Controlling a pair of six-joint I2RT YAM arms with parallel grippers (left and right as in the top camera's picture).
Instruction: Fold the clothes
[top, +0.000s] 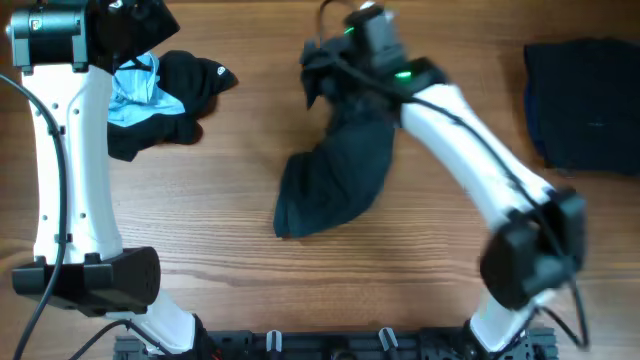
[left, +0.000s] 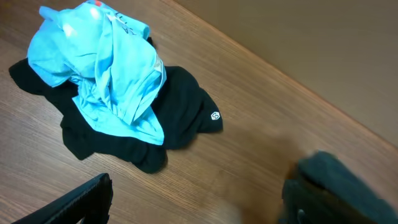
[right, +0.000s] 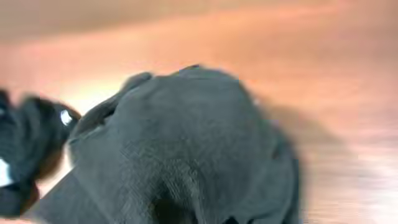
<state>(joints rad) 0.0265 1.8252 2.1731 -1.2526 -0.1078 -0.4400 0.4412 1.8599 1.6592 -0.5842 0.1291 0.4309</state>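
Note:
A dark grey-green garment (top: 335, 175) hangs from my right gripper (top: 335, 68) at the back middle of the table, its lower end resting on the wood. In the right wrist view the same cloth (right: 186, 143) fills the lower middle of the frame and hides the fingers. A crumpled light blue garment (top: 140, 90) lies on a black garment (top: 195, 80) at the back left. Both show in the left wrist view, the blue one (left: 106, 68) on the black one (left: 180, 112). My left gripper (left: 199, 208) is open and empty, hovering near that pile (top: 135, 30).
A folded dark navy garment (top: 585, 100) lies at the back right. Bare wooden tabletop (top: 220, 270) runs along the front. The right arm's white links stretch diagonally from the front right to the back middle.

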